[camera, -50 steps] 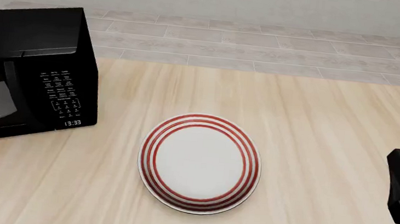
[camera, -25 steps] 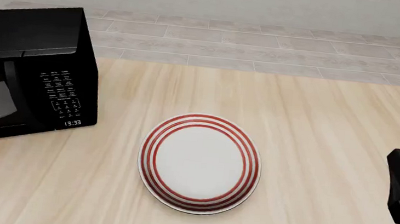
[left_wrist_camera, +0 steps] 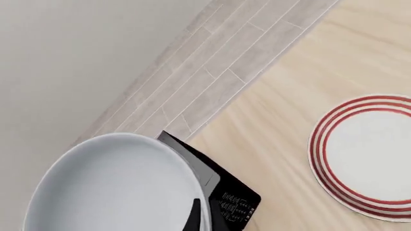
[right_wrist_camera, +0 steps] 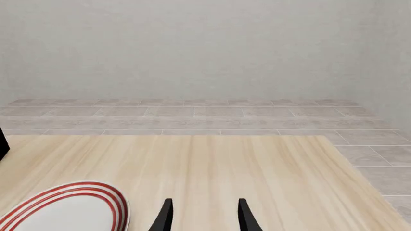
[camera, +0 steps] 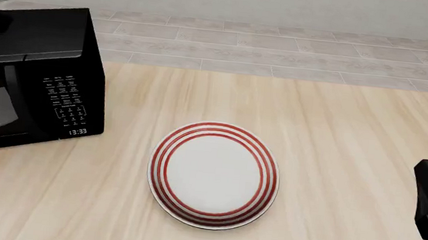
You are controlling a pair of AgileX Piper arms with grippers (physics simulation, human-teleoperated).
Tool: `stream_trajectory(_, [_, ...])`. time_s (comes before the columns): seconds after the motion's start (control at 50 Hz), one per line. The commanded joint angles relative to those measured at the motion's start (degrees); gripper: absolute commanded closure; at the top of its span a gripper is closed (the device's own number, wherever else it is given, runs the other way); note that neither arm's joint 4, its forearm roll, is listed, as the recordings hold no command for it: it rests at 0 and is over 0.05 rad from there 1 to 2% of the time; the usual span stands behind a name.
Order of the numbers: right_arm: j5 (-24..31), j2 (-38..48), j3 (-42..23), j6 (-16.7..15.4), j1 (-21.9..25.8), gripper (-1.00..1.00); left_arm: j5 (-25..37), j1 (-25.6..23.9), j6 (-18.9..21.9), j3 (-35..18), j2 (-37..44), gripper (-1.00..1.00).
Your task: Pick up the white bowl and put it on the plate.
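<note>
The white bowl point(left_wrist_camera: 115, 187) is held by its rim in the left gripper point(left_wrist_camera: 194, 219), above the microwave point(camera: 34, 73), at 10 o'clock from the plate point(camera: 214, 175). Glossy and stiff, it is judged slippery and breakable; the rim pinch suits it. The right gripper point(right_wrist_camera: 203, 215) is parted, holding nothing.

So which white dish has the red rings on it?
The plate, lying flat on the table. The white bowl, held up in the left gripper's jaws above the microwave, is plain white.
</note>
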Motion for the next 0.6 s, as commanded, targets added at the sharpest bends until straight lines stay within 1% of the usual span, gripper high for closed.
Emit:
stream_trajectory(0.02, [1.2, -1.2, 0.0, 0.0, -0.1, -1.00, 5.0, -9.3, -5.1, -4.9, -1.7, 1.00])
stream_trajectory(0.04, [1.3, -1.3, 0.0, 0.0, -0.1, -1.00, 5.1, -10.0, -5.4, -5.2, -1.5, 1.00])
stream_trajectory(0.1, [1.2, -1.2, 0.0, 0.0, -0.1, -1.00, 3.8, -11.0, -5.7, -3.8, -1.5, 1.00])
stream_trajectory(0.14, [1.3, -1.3, 0.0, 0.0, -0.1, -1.00, 5.1, -12.4, -6.3, -4.8, -1.4, 1.00])
stream_trajectory(0.2, [1.3, -1.2, 0.0, 0.0, -0.1, -1.00, 5.1, -14.0, -7.6, -5.2, -1.0, 1.00])
stream_trajectory(0.26, [1.2, -1.2, 0.0, 0.0, -0.1, -1.00, 4.4, -15.5, -7.3, -4.7, -0.7, 1.00])
stream_trajectory(0.38, [1.2, -1.2, 0.0, 0.0, -0.1, -1.00, 5.1, -17.7, -7.9, -6.9, 0.4, 1.00])
stream_trajectory(0.5, [1.3, -1.3, 0.0, 0.0, -0.1, -1.00, 4.5, -19.5, -7.7, -6.7, 1.3, 1.00])
stream_trajectory(0.6, [1.2, -1.2, 0.0, 0.0, -0.1, -1.00, 3.8, -21.6, -9.0, -7.0, 2.4, 1.00])
